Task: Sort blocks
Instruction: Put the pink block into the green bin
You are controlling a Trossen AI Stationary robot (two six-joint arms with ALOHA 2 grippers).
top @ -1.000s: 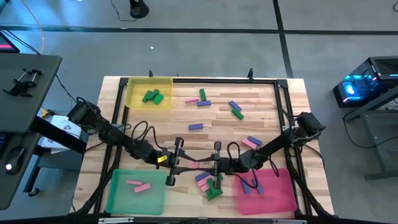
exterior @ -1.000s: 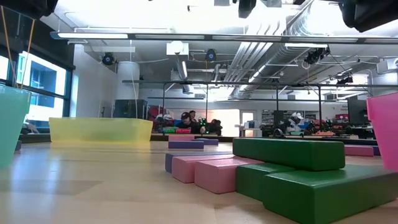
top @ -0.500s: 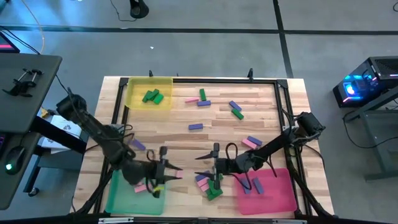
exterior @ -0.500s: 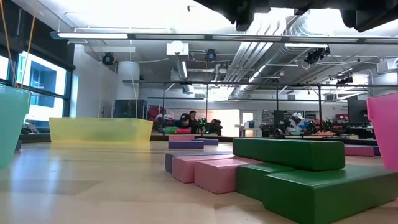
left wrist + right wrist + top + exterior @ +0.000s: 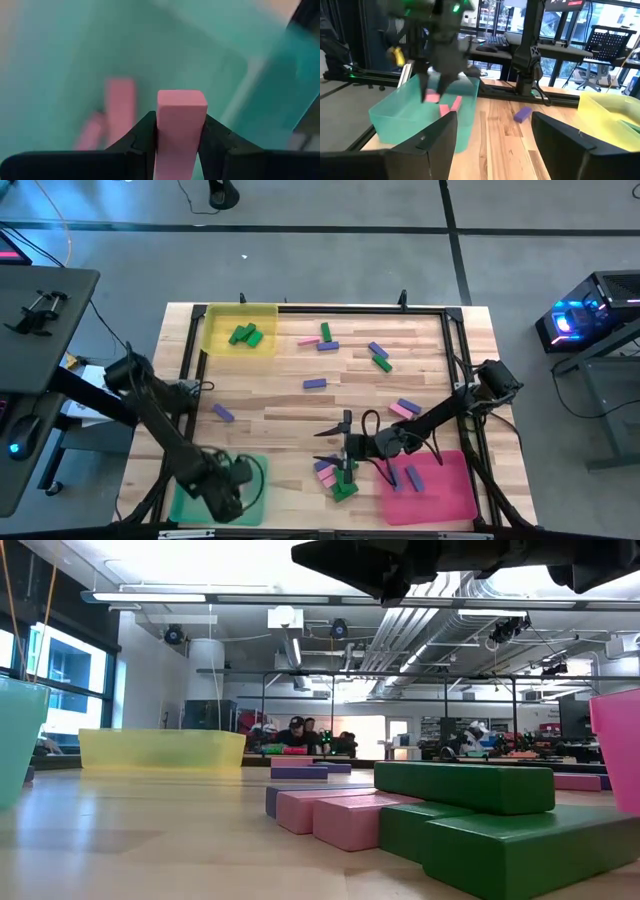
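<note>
Over the green tray (image 5: 185,498) at the table's near left corner, we hold our left hand (image 5: 178,142) clamped on a pink block (image 5: 180,125), which stands gripped between the two fingers in the left wrist view. Below it, two more pink blocks (image 5: 119,112) already lie on the tray floor, so we judge that we are at the drop step of a pink-to-green delivery. What the next move calls for, as we read it, is simply parting the fingers while well inside the tray walls, so the block lands flat beside its fellows instead of tipping over the rim.

Our right hand (image 5: 335,442) hangs over the pile of mixed blocks (image 5: 338,475) near the middle of the table's front edge, with its fingers (image 5: 427,142) spread wide and nothing between them. We take it to be readying its next pick: it needs to come down over a single block without nudging the stacked green and pink ones. Purple blocks already lie in the pink tray (image 5: 458,502), green ones in the yellow tray (image 5: 215,320). Several blocks remain scattered across the table (image 5: 270,395).
</note>
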